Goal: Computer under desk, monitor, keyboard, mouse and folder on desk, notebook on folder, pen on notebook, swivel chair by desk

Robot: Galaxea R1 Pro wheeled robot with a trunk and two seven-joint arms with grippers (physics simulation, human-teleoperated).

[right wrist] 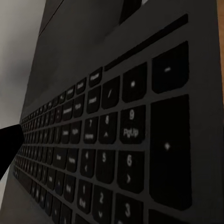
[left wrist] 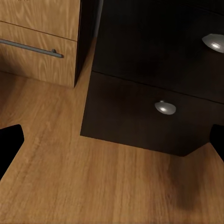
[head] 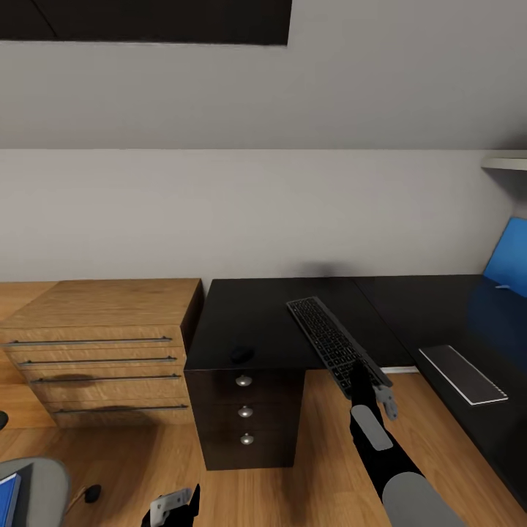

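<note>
The slim dark keyboard (head: 331, 340) lies slanted on the black desk (head: 252, 315), its near end sticking out past the front edge. My right gripper (head: 369, 386) is open at that near end; the number-pad keys (right wrist: 126, 140) loom close in the right wrist view. The small dark mouse (head: 241, 354) rests near the desk's front edge, above the drawer unit (head: 245, 421). A thin dark notebook (head: 462, 374) lies on the desk's right wing. At the bottom left, the bright blue folder (head: 7, 498) sits on the swivel chair's grey seat (head: 44, 479). My left gripper (head: 176, 509) hangs open, low over the floor.
A light wooden dresser (head: 102, 344) with bar handles stands left of the desk. A blue panel (head: 509, 256) leans at the far right. The left gripper (left wrist: 113, 149) faces the silver-knobbed drawers (left wrist: 164, 107) across wood floor. The pale wall slopes overhead.
</note>
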